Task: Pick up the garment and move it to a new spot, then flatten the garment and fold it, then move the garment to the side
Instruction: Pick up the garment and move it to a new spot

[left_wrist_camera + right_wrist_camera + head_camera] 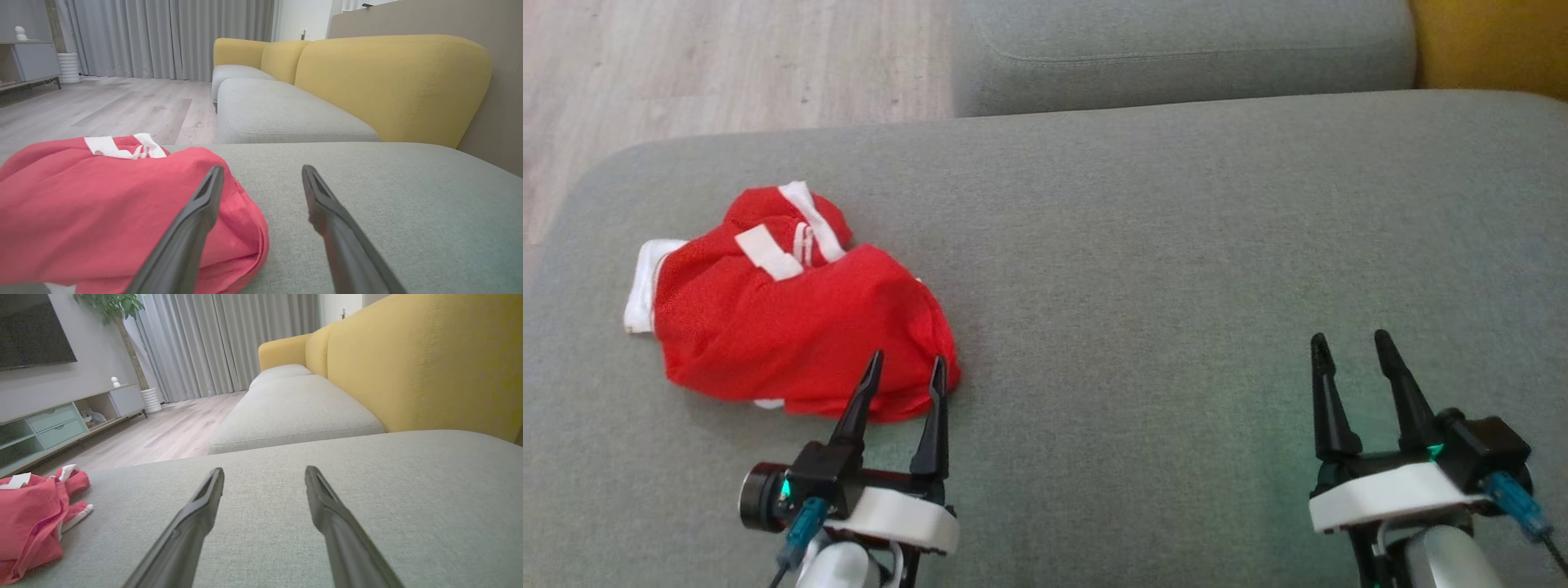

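The garment (pixel 792 327), a red heap with white trim (pixel 768 253), lies on the grey seat cushion (pixel 1176 245) just ahead of the left gripper (pixel 908 359) and spreads away to that gripper's left. Its long axis runs crosswise to the fingers, not along them. The left gripper's jaws stand wide apart, holding nothing, and in the head view both tips overlap the heap's near right corner. The right gripper (pixel 1349 336) is equally spread and empty over bare cushion, with the cloth well off to its left, so the left arm is plainly the nearer for the pick-up. The left wrist view adds what the head view cannot: the rolled near edge of the garment (pixel 81 212) sits at the left finger, while the right finger points over bare cushion. Whether a tip touches cloth I cannot tell
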Available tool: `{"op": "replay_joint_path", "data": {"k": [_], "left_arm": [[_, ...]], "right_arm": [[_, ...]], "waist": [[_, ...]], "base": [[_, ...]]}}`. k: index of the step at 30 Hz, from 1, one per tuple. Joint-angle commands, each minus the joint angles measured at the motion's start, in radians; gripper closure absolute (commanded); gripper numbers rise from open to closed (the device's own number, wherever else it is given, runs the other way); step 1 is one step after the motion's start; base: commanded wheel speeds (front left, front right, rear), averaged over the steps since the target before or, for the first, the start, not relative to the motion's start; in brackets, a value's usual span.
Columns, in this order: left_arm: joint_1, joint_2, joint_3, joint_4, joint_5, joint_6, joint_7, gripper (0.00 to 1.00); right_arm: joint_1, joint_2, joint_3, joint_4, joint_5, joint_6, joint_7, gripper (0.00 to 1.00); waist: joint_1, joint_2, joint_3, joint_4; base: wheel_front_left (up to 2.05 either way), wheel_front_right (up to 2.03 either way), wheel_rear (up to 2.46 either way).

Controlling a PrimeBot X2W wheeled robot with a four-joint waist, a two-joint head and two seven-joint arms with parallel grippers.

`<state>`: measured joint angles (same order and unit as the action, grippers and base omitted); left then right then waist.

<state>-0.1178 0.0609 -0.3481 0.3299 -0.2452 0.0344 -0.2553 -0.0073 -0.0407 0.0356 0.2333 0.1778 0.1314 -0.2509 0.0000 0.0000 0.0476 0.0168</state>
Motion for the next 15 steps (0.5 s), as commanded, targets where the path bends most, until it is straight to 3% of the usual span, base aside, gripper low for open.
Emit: {"op": "replay_joint_path", "data": {"k": [1, 15], "left_arm": [[-0.034, -0.003, 0.043, -0.029, 0.007, 0.0, -0.006, 0.0], [-0.018, -0.008, 0.089, -0.021, 0.035, 0.0, -0.006, 0.0]], "right_arm": [[-0.025, -0.009, 0.033, -0.035, 0.009, -0.001, -0.011, 0.0], [-0.006, -0.009, 0.105, -0.038, 0.027, -0.001, -0.011, 0.0]], "waist": [[0.0, 0.0, -0.004, 0.013], [0.0, 0.0, -0.022, 0.17]], "base": [[0.0, 0.0, 0.0], [0.0, 0.0, 0.0]]}}
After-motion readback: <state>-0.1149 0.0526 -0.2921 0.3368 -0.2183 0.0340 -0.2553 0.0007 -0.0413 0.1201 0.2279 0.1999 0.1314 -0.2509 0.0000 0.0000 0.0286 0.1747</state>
